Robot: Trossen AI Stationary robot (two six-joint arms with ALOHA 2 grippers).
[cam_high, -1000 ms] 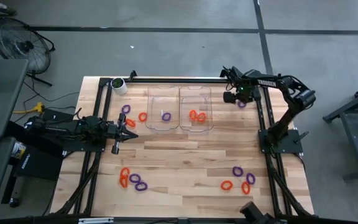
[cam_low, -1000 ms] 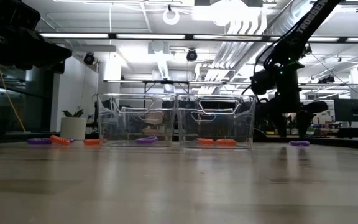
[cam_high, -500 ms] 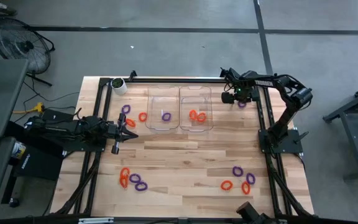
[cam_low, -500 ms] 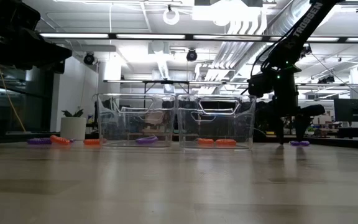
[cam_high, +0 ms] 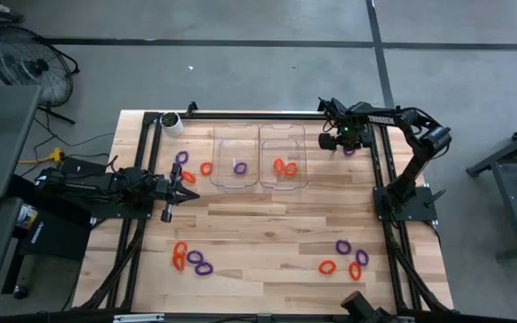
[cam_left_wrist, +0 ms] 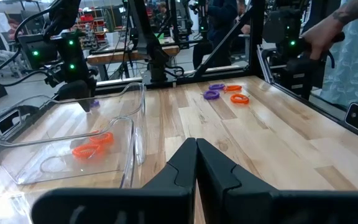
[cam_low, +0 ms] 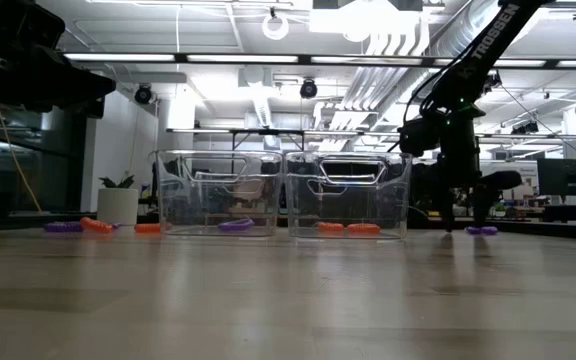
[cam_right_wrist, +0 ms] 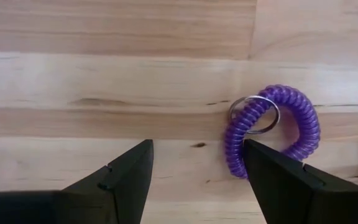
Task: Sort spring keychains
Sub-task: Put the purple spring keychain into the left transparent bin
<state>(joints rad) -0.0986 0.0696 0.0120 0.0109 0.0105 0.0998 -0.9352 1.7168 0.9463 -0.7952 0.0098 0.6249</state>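
Purple spring keychain (cam_right_wrist: 272,130) near the table's (cam_high: 267,224) far right corner, beside the clear trays (cam_high: 260,157). Right gripper (cam_right_wrist: 191,171) low over it, jaws spread wide, holding nothing, one finger (cam_right_wrist: 284,180) overlapping the coil. Best shifted sideways to straddle the loop before closing. Left gripper (cam_left_wrist: 196,163) closed, empty, parked mid-left. "TROSSEN" readable on the right arm (cam_high: 393,114).

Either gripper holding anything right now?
No. Right gripper is open over a purple keychain on the table, not gripping it; left gripper is shut, empty.

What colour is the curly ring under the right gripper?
Purple keychain, with a small metal ring. Clearest in the right wrist view.
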